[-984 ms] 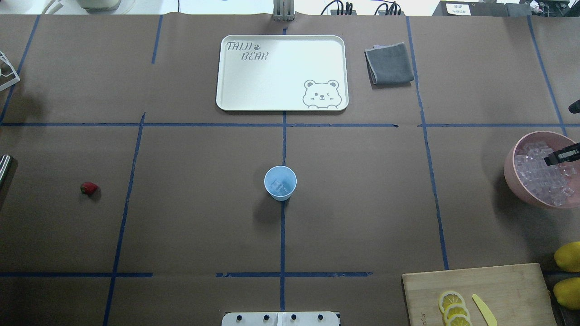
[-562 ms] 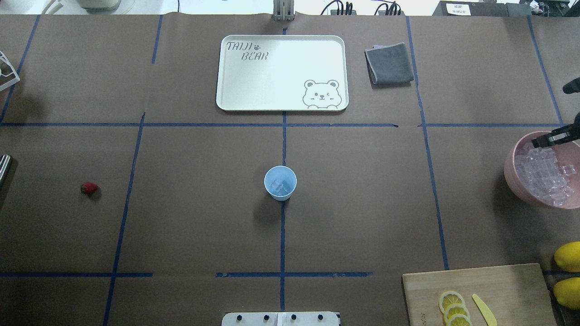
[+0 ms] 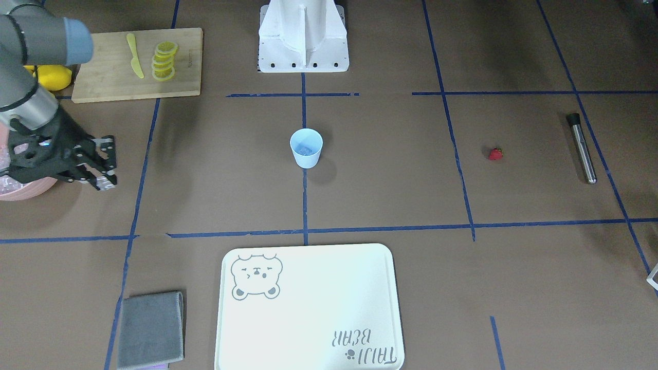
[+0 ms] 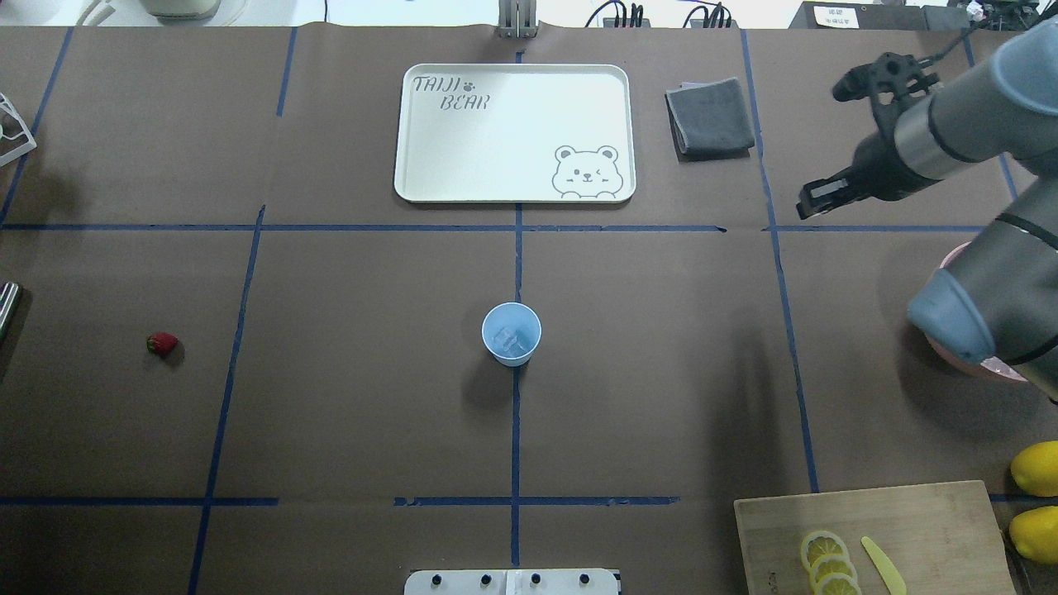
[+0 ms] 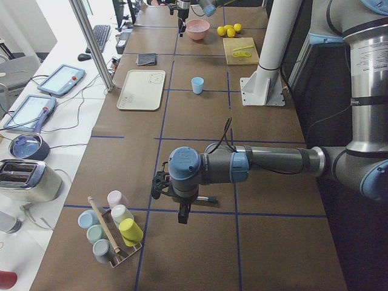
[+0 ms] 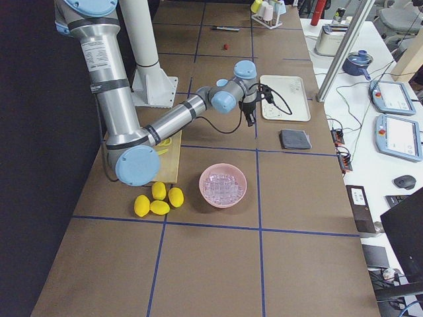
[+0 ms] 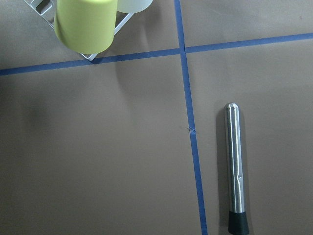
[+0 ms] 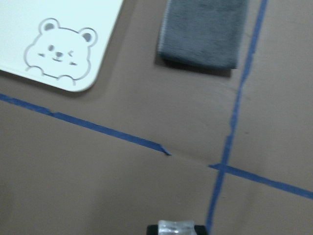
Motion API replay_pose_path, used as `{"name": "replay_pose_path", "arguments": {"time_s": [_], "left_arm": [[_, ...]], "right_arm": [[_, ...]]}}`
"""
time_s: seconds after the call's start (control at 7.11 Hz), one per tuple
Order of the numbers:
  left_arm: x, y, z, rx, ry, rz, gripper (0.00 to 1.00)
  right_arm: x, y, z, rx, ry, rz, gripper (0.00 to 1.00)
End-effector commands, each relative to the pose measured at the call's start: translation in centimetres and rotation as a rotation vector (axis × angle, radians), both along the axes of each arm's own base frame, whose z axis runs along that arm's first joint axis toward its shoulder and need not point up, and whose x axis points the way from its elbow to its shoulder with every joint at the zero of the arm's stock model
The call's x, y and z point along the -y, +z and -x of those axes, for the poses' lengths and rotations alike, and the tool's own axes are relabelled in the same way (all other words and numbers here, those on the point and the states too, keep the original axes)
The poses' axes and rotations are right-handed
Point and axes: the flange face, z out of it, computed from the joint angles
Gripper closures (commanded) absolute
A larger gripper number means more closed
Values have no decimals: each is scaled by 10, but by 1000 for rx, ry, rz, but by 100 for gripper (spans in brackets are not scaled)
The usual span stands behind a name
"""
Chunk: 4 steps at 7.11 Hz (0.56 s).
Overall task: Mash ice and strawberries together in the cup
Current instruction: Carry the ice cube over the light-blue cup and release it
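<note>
A cup (image 4: 512, 333) stands at the centre of the desk (image 4: 355, 413) with ice (image 4: 510, 340) in it. Farther from the robot lies a tray (image 4: 496, 140), with a cloth (image 4: 711, 116) just right of it. Well left of the cup lies a strawberry (image 4: 162, 343), and a rod (image 3: 582, 149) lies farther left. At the right edge sits a bowl (image 6: 223, 204) of ice. Nearer the robot, a board (image 4: 909, 521) carries lemon slices (image 4: 826, 566) and a knife (image 4: 883, 564), with lemons (image 4: 1037, 468) beside it. The right gripper (image 4: 814, 200), pinching an ice cube, hangs between cloth and bowl.
</note>
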Motion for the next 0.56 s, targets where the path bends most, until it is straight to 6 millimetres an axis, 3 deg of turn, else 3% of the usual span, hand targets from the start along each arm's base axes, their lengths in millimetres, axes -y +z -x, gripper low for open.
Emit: {"name": "replay_pose_path", "arguments": {"time_s": [0.0, 0.14, 0.42], "left_arm": [[0, 0, 0, 0, -1, 0, 0], [0, 0, 0, 0, -1, 0, 0], [1, -1, 0, 0, -1, -3, 0]], "right_arm": [[-45, -98, 124, -3, 87, 81, 89], [-63, -141, 154, -6, 113, 95, 86], [-97, -188, 207, 25, 136, 127, 80]]}}
